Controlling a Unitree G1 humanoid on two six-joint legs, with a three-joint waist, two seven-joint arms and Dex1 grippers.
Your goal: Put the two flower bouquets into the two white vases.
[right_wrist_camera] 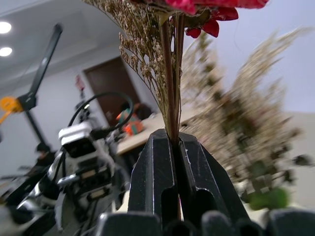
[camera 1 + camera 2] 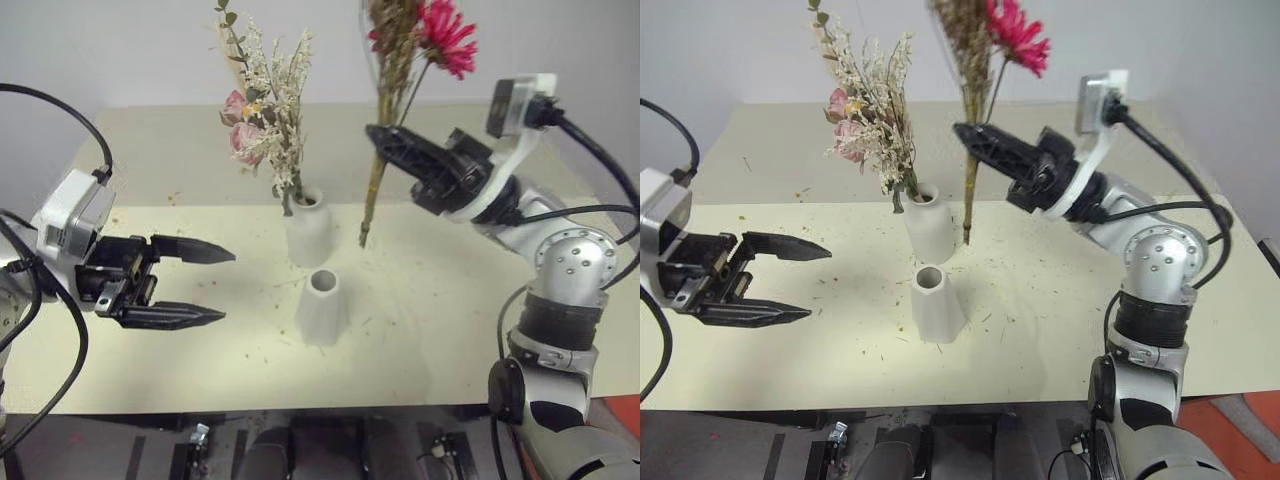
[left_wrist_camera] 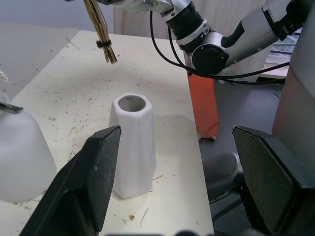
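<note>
While my right gripper (image 2: 385,142) keeps its fingers closed on the stems of the tan bouquet (image 2: 400,60), this bunch hangs upright in the upper middle of the frame, its cut ends in the air near the bottle-shaped vase (image 2: 308,228). The pink rose bouquet (image 2: 262,110) already stands in that vase. The faceted vase (image 2: 322,307), in the centre of the frame, is empty. My left gripper (image 2: 205,287) waits open at the left, holding nothing. I judge the dried stems light, stiff and brittle, so I grip them low and gently.
</note>
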